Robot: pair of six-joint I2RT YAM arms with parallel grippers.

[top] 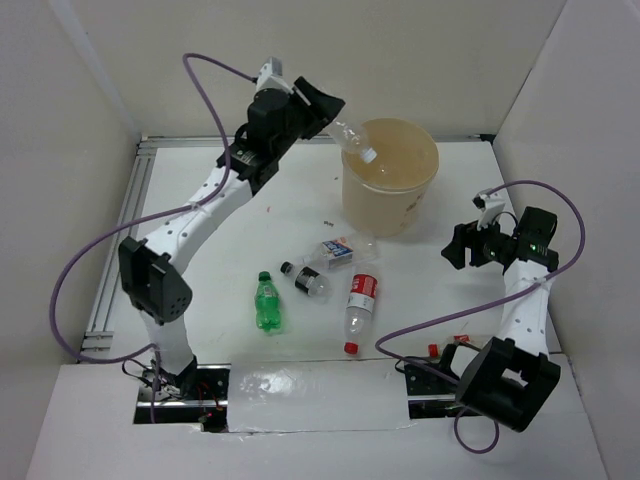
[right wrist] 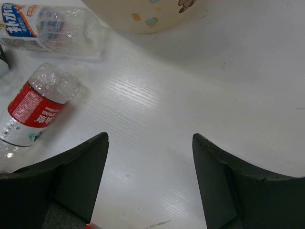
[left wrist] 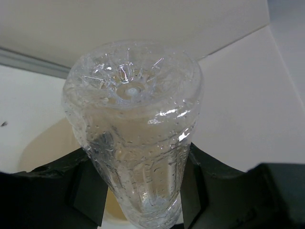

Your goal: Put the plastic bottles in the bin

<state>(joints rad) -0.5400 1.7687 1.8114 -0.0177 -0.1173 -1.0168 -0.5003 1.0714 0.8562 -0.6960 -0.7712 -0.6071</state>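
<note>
Drop step: clear ribbed plastic bottle (top: pixel 352 138) is pinched by L gripper (top: pixel 325 108), cap-down over rim of round beige bin (top: pixel 432 162). Next: jaws to be opened. R gripper (right wrist: pixel 150 162) spread, nothing held.

White arm links (top: pixel 190 225), black joints (top: pixel 155 280), purple cables (top: pixel 530 183), black pincer fingers (right wrist: pixel 76 176)

A white desk (top: pixel 250 225) is sitting boxed in by plain pale panels: a back wall (top: pixel 420 60), a left wall (top: pixel 50 150) and a right wall (top: pixel 590 120). An aluminium rail (top: pixel 122 240) is running along its left edge, and even light is casting soft shadows.
</note>
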